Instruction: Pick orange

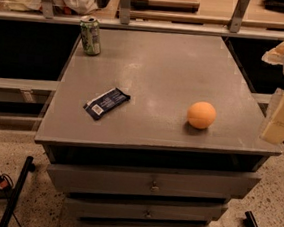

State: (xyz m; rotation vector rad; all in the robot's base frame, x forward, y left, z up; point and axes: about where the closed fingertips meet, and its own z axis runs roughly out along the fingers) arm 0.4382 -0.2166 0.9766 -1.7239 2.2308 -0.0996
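Note:
The orange (201, 114) is a small round orange fruit resting on the grey cabinet top (167, 62), toward its front right. My gripper (283, 118) is a cream-coloured part hanging at the right edge of the camera view, just past the cabinet's right edge. It is to the right of the orange, well apart from it, and holds nothing that I can see.
A green soda can (90, 35) stands upright at the back left corner of the top. A dark blue snack wrapper (106, 103) lies flat at the front left. Drawers (150, 184) are below the top. A railing with metal posts (124, 6) runs behind.

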